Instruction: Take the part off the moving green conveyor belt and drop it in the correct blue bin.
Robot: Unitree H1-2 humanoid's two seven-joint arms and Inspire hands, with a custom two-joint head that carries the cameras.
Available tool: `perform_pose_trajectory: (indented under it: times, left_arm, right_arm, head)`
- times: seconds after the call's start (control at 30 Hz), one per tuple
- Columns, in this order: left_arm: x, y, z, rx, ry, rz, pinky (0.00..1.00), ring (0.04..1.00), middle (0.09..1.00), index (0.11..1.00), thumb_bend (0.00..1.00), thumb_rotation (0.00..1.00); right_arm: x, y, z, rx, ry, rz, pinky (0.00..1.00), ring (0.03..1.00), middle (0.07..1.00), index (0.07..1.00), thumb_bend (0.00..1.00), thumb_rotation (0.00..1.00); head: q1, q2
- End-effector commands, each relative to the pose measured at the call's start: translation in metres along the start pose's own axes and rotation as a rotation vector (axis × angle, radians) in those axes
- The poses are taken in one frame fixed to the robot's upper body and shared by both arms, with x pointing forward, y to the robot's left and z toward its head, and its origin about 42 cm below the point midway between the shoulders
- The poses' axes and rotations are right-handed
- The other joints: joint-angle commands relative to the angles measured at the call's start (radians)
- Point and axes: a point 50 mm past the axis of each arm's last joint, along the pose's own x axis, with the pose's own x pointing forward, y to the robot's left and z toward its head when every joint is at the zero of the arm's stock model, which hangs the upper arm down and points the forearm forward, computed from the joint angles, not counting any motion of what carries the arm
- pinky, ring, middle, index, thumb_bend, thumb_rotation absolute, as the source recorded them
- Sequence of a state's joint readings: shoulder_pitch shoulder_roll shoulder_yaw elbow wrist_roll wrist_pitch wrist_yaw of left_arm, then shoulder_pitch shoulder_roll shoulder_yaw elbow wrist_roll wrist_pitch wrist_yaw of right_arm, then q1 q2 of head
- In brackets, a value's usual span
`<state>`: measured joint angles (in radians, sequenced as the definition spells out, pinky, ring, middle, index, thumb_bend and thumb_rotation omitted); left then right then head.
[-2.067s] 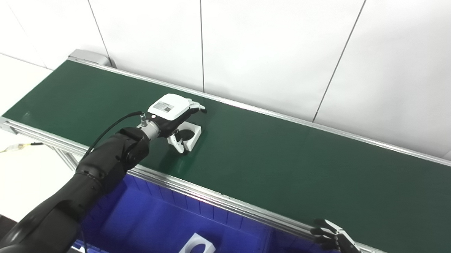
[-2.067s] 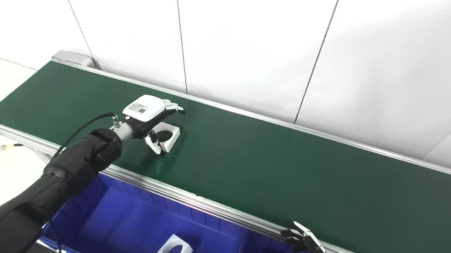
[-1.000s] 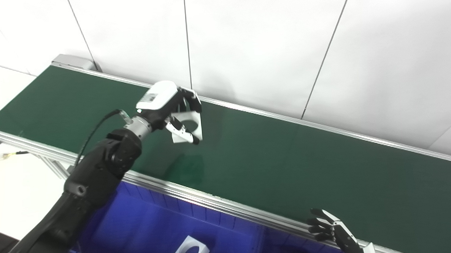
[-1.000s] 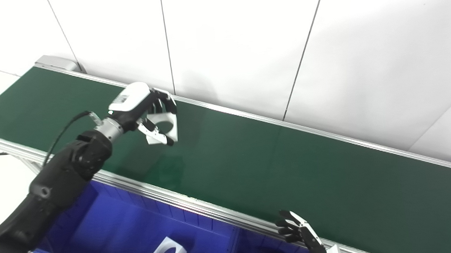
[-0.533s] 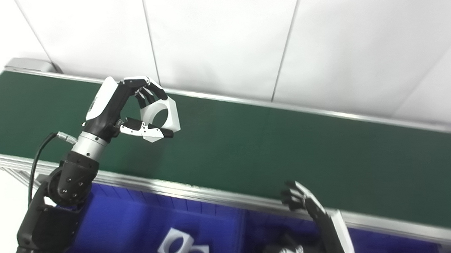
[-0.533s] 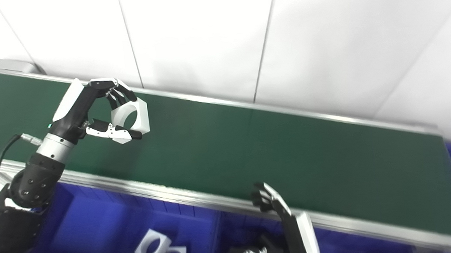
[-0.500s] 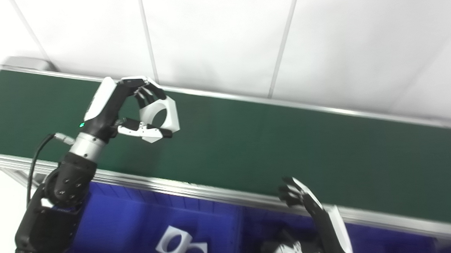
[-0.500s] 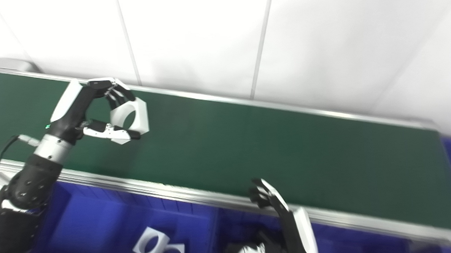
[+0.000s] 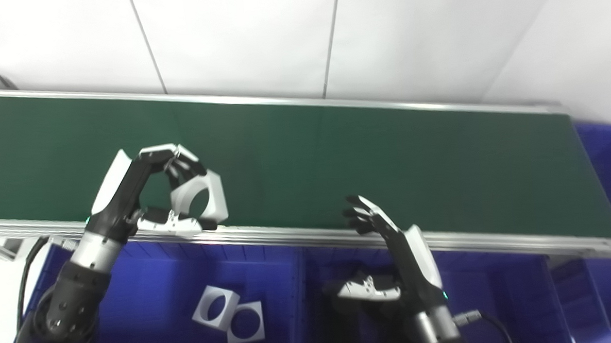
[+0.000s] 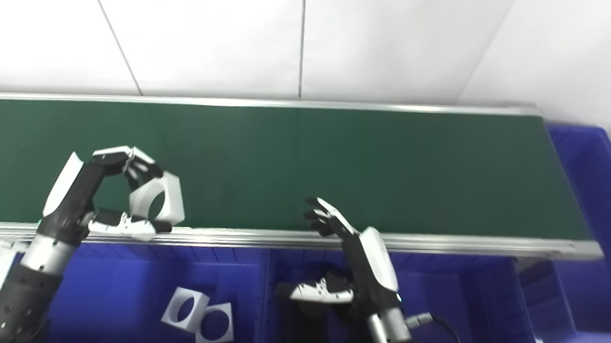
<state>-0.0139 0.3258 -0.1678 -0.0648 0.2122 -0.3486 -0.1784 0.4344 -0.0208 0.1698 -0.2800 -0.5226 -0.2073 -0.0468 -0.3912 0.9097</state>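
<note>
The green conveyor belt [image 9: 335, 154] runs across the view below white wall panels [image 9: 238, 40], with nothing lying on it. Below its near rail sit the blue bins [image 9: 150, 281]; the left one holds two white ring parts [image 9: 229, 315]. The pick looks done; the drop remains. The left hand [image 9: 147, 199] pinches a white square ring part [image 9: 199, 195] over the rail. The right hand [image 9: 392, 260] waits with fingers spread, holding nothing.
</note>
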Motion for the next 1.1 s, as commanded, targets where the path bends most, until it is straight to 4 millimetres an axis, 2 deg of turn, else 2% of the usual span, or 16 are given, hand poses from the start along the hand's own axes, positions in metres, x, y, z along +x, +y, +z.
perform_pose_trajectory:
  times: [0.0,0.03,0.13,0.33,0.4,0.43,0.47,0.63,0.67,0.73,0.8,0.83,0.9,0.93,0.97,1.07]
  left_arm:
    - [0.001,-0.002,0.011,0.014,-0.078,-0.004,0.27,0.392,0.498,0.498,0.50,0.00]
    - [-0.004,-0.008,0.011,0.014,-0.066,-0.014,0.25,0.383,0.500,0.495,0.50,0.00]
    - [-0.017,-0.022,0.007,0.005,-0.028,-0.058,0.17,0.435,0.475,0.490,0.50,0.00]
    - [-0.035,-0.044,-0.001,-0.018,0.027,-0.150,0.18,0.442,0.476,0.490,0.50,0.00]
    - [-0.039,-0.049,-0.004,-0.009,0.053,-0.191,0.22,0.444,0.475,0.491,0.50,0.00]
    - [-0.041,-0.051,-0.005,0.003,0.067,-0.215,0.25,0.413,0.486,0.497,0.50,0.00]
    - [-0.042,-0.053,-0.006,0.017,0.079,-0.239,0.30,0.402,0.493,0.505,0.50,0.00]
    - [-0.046,-0.060,-0.012,0.051,0.106,-0.338,0.44,0.430,0.503,0.507,0.50,0.00]
    - [-0.047,-0.060,-0.013,0.046,0.119,-0.353,0.46,0.438,0.507,0.504,0.50,0.00]
    - [-0.049,-0.060,-0.014,0.047,0.128,-0.388,0.48,0.443,0.510,0.502,0.50,0.00]
    - [-0.049,-0.058,-0.012,0.056,0.129,-0.414,0.53,0.586,0.510,0.490,0.51,0.00]
    - [-0.049,-0.056,-0.012,0.059,0.129,-0.423,0.56,0.627,0.599,0.494,0.51,0.04]
    - [-0.050,-0.054,-0.010,0.056,0.134,-0.439,0.60,0.673,0.686,0.498,0.51,0.07]
    - [-0.051,-0.052,-0.009,0.054,0.136,-0.446,0.62,0.701,0.724,0.649,0.64,0.24]
    - [-0.053,-0.051,-0.008,0.049,0.136,-0.450,0.64,0.725,0.756,0.736,0.73,0.35]
    - [-0.056,-0.049,-0.007,0.018,0.140,-0.444,0.66,0.752,0.791,0.793,0.78,0.43]
  right_arm:
    - [0.003,-0.003,0.009,-0.011,-0.022,-0.012,0.67,0.721,0.782,0.873,0.94,0.48]
    - [0.003,-0.004,0.009,-0.015,-0.020,-0.009,0.66,0.719,0.780,0.872,0.94,0.48]
    - [0.002,-0.005,0.011,-0.040,-0.001,0.010,0.64,0.721,0.791,0.876,0.94,0.49]
    - [-0.002,-0.009,0.015,-0.094,0.031,0.026,0.63,0.714,0.786,0.870,0.95,0.50]
    - [-0.004,-0.010,0.015,-0.104,0.031,0.028,0.61,0.703,0.779,0.863,0.95,0.50]
    - [-0.005,-0.011,0.016,-0.113,0.035,0.029,0.61,0.699,0.778,0.860,0.95,0.49]
    - [-0.006,-0.011,0.016,-0.121,0.040,0.030,0.60,0.695,0.778,0.857,0.95,0.49]
    - [-0.013,-0.015,0.018,-0.168,0.062,0.049,0.58,0.676,0.776,0.851,0.94,0.49]
    - [-0.014,-0.015,0.018,-0.172,0.068,0.051,0.57,0.666,0.774,0.843,0.94,0.46]
    - [-0.016,-0.017,0.018,-0.170,0.073,0.054,0.57,0.662,0.773,0.839,0.94,0.45]
    - [-0.018,-0.018,0.019,-0.163,0.076,0.057,0.57,0.661,0.773,0.836,0.94,0.43]
    - [-0.019,-0.018,0.019,-0.160,0.078,0.058,0.57,0.660,0.774,0.835,0.94,0.42]
    - [-0.021,-0.019,0.020,-0.156,0.088,0.058,0.57,0.668,0.776,0.836,0.95,0.42]
    - [-0.022,-0.019,0.022,-0.156,0.091,0.057,0.59,0.680,0.776,0.837,0.95,0.41]
    - [-0.024,-0.019,0.023,-0.154,0.092,0.055,0.61,0.692,0.776,0.837,0.95,0.40]
    - [-0.028,-0.020,0.024,-0.141,0.082,0.046,0.64,0.702,0.772,0.838,0.95,0.40]
  head:
    - [-0.004,0.005]
    - [-0.005,0.007]
    - [-0.006,0.011]
    - [-0.002,0.016]
    - [-0.002,0.013]
    - [-0.003,0.012]
    - [-0.004,0.010]
    - [-0.003,0.007]
    - [-0.003,0.007]
    - [-0.008,0.006]
    - [-0.016,0.004]
    - [-0.016,0.004]
    - [-0.028,0.005]
    - [-0.030,0.006]
    - [-0.033,0.006]
    - [-0.036,0.003]
